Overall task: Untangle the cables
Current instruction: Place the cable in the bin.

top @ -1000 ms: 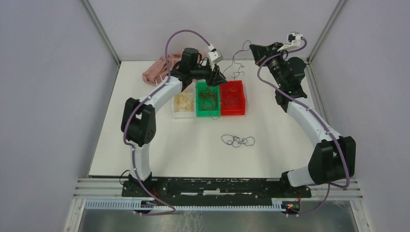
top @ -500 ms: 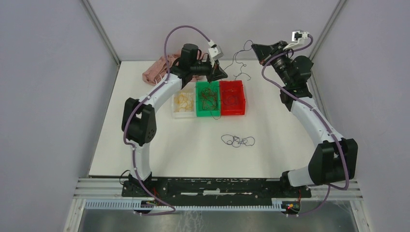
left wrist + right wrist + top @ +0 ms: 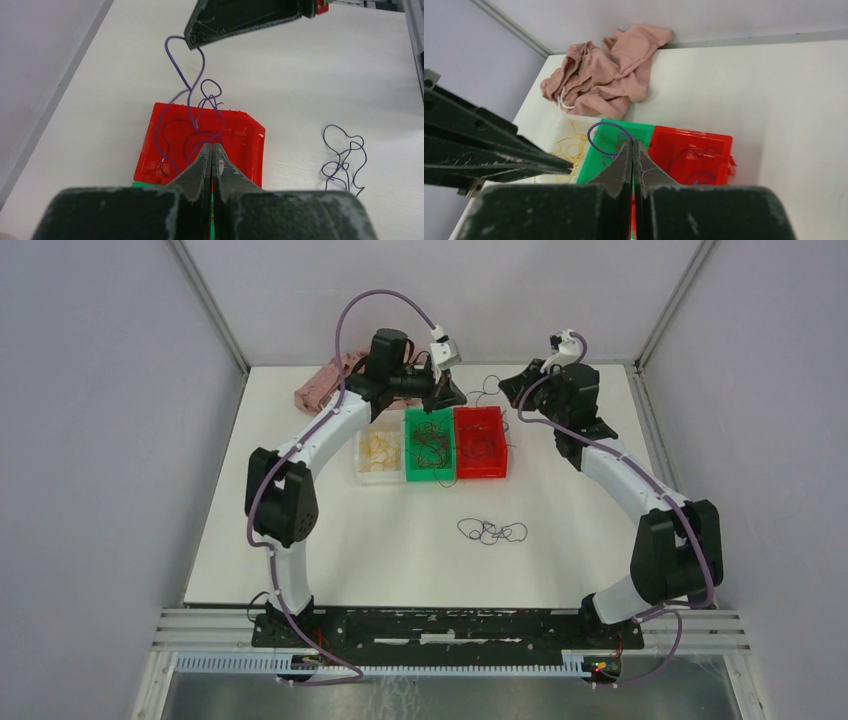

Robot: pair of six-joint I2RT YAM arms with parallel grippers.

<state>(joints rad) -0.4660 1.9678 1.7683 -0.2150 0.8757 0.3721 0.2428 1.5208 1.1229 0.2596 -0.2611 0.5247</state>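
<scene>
A purple cable [image 3: 189, 82] runs in slack loops from the tip of my right gripper [image 3: 192, 45] to the tip of my left gripper [image 3: 212, 146], above the red bin [image 3: 250, 132]. Both grippers are shut on it; in the right wrist view a purple loop [image 3: 596, 125] sticks out from the right gripper [image 3: 632, 143]. From above, the left gripper [image 3: 463, 397] and the right gripper [image 3: 508, 390] hang close together behind the bins. A loose purple tangle [image 3: 491, 532] lies mid-table. More purple strands lie in the red bin [image 3: 497, 450], brown ones in the green bin [image 3: 412, 468], yellow ones in the clear bin [image 3: 364, 462].
A crumpled pink garment [image 3: 609, 75] with a white drawstring lies at the back left corner, behind the clear bin. The three bins stand side by side in the far half of the white table [image 3: 330, 540]. Grey walls close in the back and both sides.
The right gripper has come down and to the left, close to the left gripper, so the cable now hangs slack. The left gripper has shut and risen slightly.
</scene>
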